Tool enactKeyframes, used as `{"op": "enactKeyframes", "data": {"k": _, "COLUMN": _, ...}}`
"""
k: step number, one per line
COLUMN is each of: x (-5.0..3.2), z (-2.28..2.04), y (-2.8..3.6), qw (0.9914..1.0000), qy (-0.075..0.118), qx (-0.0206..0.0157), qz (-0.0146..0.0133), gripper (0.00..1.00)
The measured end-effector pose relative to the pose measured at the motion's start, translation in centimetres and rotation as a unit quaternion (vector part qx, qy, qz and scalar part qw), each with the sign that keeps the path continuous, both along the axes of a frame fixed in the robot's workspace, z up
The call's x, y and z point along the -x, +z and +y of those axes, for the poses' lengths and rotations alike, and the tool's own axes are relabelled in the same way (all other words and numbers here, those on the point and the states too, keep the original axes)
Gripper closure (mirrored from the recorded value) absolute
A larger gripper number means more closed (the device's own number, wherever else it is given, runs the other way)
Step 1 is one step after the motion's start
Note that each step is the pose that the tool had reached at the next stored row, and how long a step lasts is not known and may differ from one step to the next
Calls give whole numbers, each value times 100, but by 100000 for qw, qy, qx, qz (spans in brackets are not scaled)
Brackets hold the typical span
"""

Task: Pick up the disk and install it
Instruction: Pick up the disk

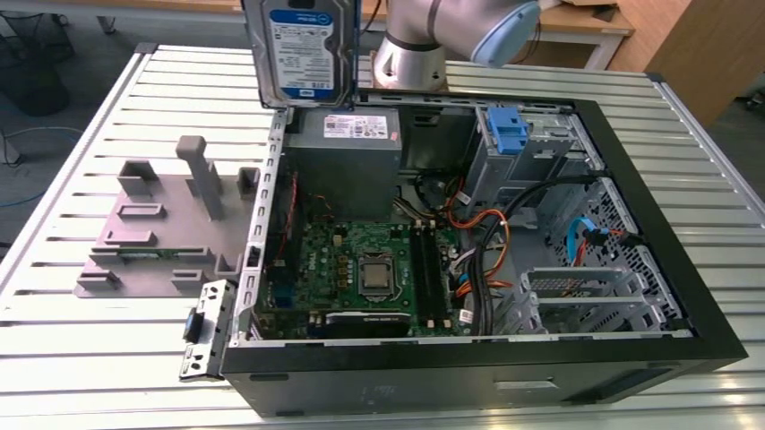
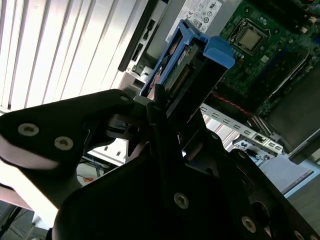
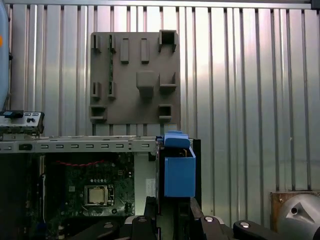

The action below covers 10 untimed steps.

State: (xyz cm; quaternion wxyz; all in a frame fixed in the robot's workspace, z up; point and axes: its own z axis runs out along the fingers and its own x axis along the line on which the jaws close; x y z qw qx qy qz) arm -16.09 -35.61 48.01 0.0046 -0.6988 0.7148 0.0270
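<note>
- While the disk [image 1: 305, 49] hangs upright in the air over the far corner of the open case [image 1: 669, 269], on the exterior view's left, its lower edge lines up w/ the case rim above the PSU box [image 1: 347, 130]; the gap between them can't be judged.
- Room: open air on the disk's side toward the exterior view's left. The arm [image 1: 418, 45] stands just beside it on the exterior view's right.
- Case lies on its side, open face up, walls all round. The slatted table [image 1: 72, 358] stretches wide on every side of it.
- Blue bracket [image 1: 508, 130] sits in the drive bay, to the right of the PSU box in the exterior view.
- Gripper [image 3: 171, 205]: fingers closed on the disk, one on each flat face.
- Disk look: silver metal body, white-and-blue label facing the exterior camera, blue carrier [image 3: 179, 170] framing its edges.
- Materials: ribbed metal table; matte grey fixture plate [image 1: 167, 224] w/ upright pegs and pockets; green mobo [image 1: 358, 269] w/ square CPU socket; black case frame; orange and black cable bundles.
</note>
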Motion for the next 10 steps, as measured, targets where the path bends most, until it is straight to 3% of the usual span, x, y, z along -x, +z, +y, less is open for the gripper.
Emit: {"op": "enactKeyframes", "data": {"k": 10, "x": -453, "z": 0, "y": -1, "qw": 100000, "qy": 1, "qx": 0, "qz": -2, "gripper": 65}}
